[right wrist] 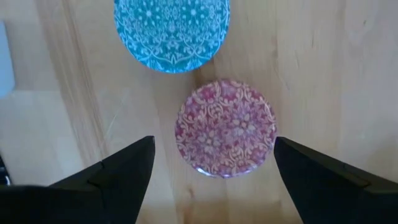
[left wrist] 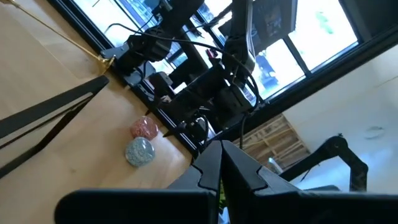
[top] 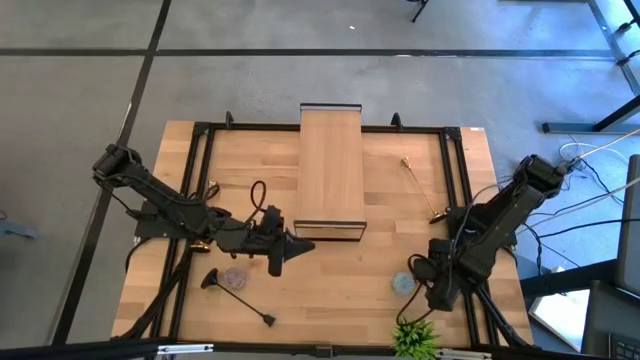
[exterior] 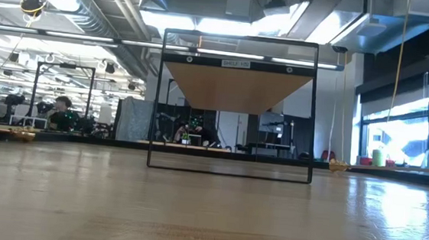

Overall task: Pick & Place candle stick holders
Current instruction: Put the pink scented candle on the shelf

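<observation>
A black candlestick [top: 238, 298] lies on its side on the table's near left part. A gold candlestick [top: 421, 188] lies on its side at the right, beside the shelf; it also shows in the left wrist view [left wrist: 50, 28]. Another gold piece [top: 211, 187] shows by the left frame rail, partly hidden by my left arm. My left gripper [top: 285, 250] is shut and empty, just in front of the shelf's near edge. My right gripper [right wrist: 214, 168] is open and points down, its fingers either side of a pink coaster [right wrist: 225, 127] without touching it.
A wooden shelf in a black frame [top: 331, 170] stands at the table's middle far side. A blue patterned coaster [right wrist: 172, 31] lies beside the pink one. Another round coaster [top: 235, 275] lies near the black candlestick. A green plant [top: 415, 335] stands at the near edge.
</observation>
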You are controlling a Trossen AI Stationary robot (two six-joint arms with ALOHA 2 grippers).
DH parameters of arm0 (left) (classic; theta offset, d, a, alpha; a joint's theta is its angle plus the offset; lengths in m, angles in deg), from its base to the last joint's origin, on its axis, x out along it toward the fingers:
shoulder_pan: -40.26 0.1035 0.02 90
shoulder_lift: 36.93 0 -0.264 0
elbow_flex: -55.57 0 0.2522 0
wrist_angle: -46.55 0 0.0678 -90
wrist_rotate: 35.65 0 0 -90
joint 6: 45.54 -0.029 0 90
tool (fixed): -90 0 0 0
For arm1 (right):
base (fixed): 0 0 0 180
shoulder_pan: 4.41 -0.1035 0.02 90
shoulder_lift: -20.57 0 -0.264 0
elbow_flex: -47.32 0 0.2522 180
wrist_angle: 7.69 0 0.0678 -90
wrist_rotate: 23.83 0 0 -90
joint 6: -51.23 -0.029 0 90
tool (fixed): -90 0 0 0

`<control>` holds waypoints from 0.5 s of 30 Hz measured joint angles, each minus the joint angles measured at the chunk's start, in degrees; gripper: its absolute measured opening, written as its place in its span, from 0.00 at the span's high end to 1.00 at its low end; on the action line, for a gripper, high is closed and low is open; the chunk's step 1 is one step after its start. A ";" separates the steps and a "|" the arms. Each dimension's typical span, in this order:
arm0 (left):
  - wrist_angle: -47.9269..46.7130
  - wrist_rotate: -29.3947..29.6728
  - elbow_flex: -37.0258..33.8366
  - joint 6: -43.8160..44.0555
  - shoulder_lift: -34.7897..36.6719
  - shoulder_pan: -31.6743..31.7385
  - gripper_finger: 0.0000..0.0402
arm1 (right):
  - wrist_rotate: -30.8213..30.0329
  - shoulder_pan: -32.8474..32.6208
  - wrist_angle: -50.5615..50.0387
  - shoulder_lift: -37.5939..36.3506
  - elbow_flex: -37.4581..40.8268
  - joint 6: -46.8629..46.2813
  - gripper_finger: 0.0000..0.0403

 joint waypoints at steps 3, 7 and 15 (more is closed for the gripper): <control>-0.02 -0.74 0.00 -0.42 0.00 0.00 0.99 | -0.02 0.19 0.30 0.95 0.00 0.20 0.17; -0.02 -0.74 0.00 -1.04 0.02 0.00 0.99 | -0.02 0.33 0.74 2.30 0.00 0.22 0.17; -0.02 -0.74 0.00 -1.79 0.02 0.00 0.99 | -0.87 0.41 0.52 4.74 -0.04 0.11 0.17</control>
